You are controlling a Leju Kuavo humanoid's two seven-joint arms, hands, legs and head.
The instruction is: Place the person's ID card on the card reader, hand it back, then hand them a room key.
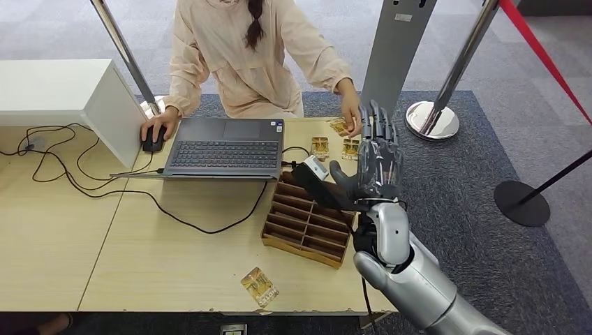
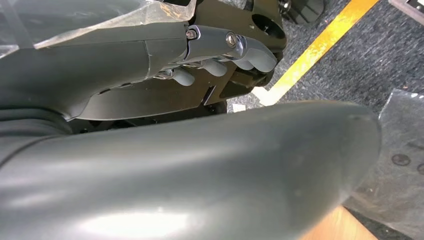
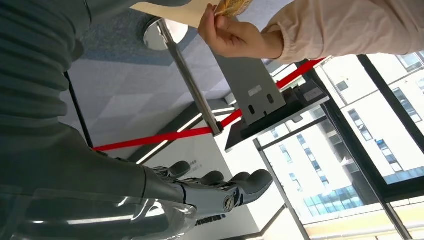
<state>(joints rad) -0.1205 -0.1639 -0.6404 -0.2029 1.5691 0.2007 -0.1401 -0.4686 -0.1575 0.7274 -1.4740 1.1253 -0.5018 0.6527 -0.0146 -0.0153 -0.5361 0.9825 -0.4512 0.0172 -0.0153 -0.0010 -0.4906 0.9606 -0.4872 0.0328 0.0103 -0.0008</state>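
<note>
My right hand (image 1: 380, 157) is raised above the table's right end, fingers stretched apart and holding nothing; the right wrist view shows its bare fingers (image 3: 225, 187). Just beyond it, the person's hand (image 1: 349, 115) pinches a gold patterned card (image 1: 340, 127) at the table's far edge, the same hand (image 3: 235, 35) and card (image 3: 231, 6) as in the right wrist view. Two more gold cards (image 1: 320, 146) (image 1: 350, 149) lie nearby, and another card (image 1: 259, 286) lies at the near edge. My dark wrist camera (image 1: 312, 172) sits left of my hand. My left hand (image 2: 220, 55) hangs low, holding nothing.
A brown slotted cardboard organiser (image 1: 305, 222) stands below the wrist camera. An open laptop (image 1: 225, 146) lies in front of the person, whose other hand rests on a mouse (image 1: 153, 138). Cables (image 1: 84, 178) trail across the table. A white box (image 1: 63, 94) stands far left; stanchion bases (image 1: 433, 120) stand right.
</note>
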